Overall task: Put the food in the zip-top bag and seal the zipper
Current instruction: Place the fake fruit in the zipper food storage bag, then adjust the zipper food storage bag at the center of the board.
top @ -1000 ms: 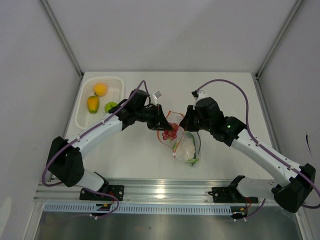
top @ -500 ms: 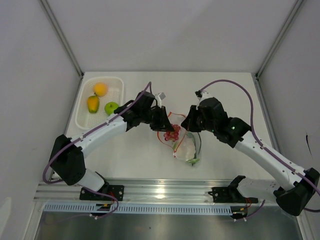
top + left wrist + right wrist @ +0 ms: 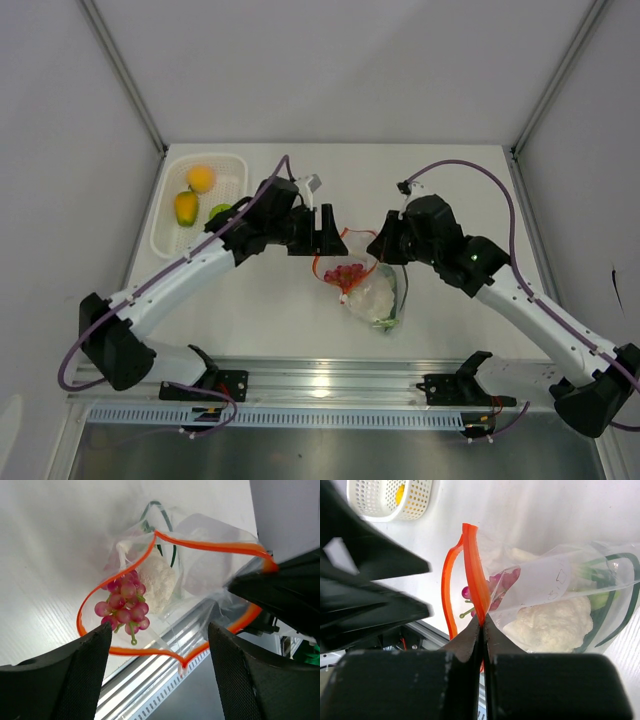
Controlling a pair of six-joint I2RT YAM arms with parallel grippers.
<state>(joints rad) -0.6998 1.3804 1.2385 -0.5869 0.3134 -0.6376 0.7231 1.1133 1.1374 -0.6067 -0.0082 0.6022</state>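
Top external view: bag [image 3: 375,295] half filled at centre frame, mouth held wide.
Right gripper [image 3: 481,622] pinches the orange zipper [image 3: 470,565]; left gripper [image 3: 326,230] hangs open above grapes [image 3: 124,605]. Next, likely closing the left gripper again at the bag mouth.

White matte table [image 3: 300,320], flat, with pale panels [image 3: 330,70] standing along three sides and an aluminium rail [image 3: 330,378] along the near edge. Far-left corner: white perforated plastic rectangular basket [image 3: 215,155], sitting flat, long side running front to back. Near the middle: crinkly clear plastic zip-top bag [image 3: 375,300], closed end resting on the table, orange-red zipper strip [image 3: 472,565] raised, well apart from the basket.
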